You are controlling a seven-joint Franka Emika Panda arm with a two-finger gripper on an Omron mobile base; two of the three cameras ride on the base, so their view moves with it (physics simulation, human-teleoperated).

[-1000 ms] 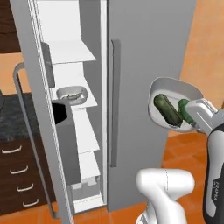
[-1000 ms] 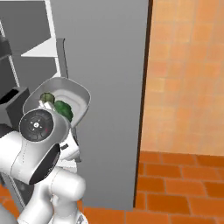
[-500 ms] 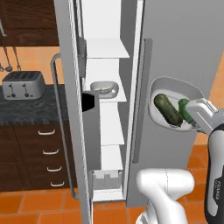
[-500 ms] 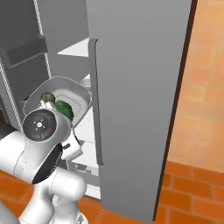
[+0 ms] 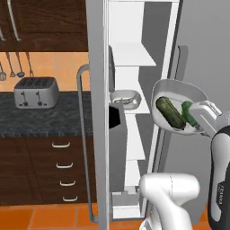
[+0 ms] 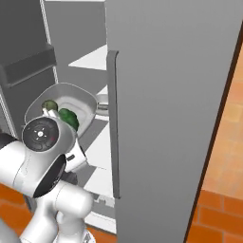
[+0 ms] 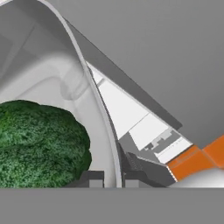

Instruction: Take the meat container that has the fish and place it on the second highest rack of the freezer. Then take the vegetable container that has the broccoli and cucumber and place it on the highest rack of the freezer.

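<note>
Vegetable container [image 5: 176,108]: you have it in the air, tipped steeply so its open face shows in the left base view, just in front of the open freezer [image 5: 134,112] and level with the middle shelves.
Tool [image 7: 109,179]: your fingertips sit one on each side of the bowl's rim in the hand view — pinched together on that rim.
Cucumber [image 5: 170,112]: lying along the tilted bowl's floor.
Broccoli [image 7: 39,144]: beside the cucumber, against the edge you are gripping — right next to the tool.
Meat container [image 5: 124,97]: already inside the freezer on a white shelf, the one just below the highest rack [image 5: 131,55].
Fish: you cannot make it out inside that bowl.
Freezer door: swung open to the left, edge-on in the left base view.
Counter [image 5: 45,117]: dark, to the left, with a toaster [image 5: 36,92] standing on it.
</note>
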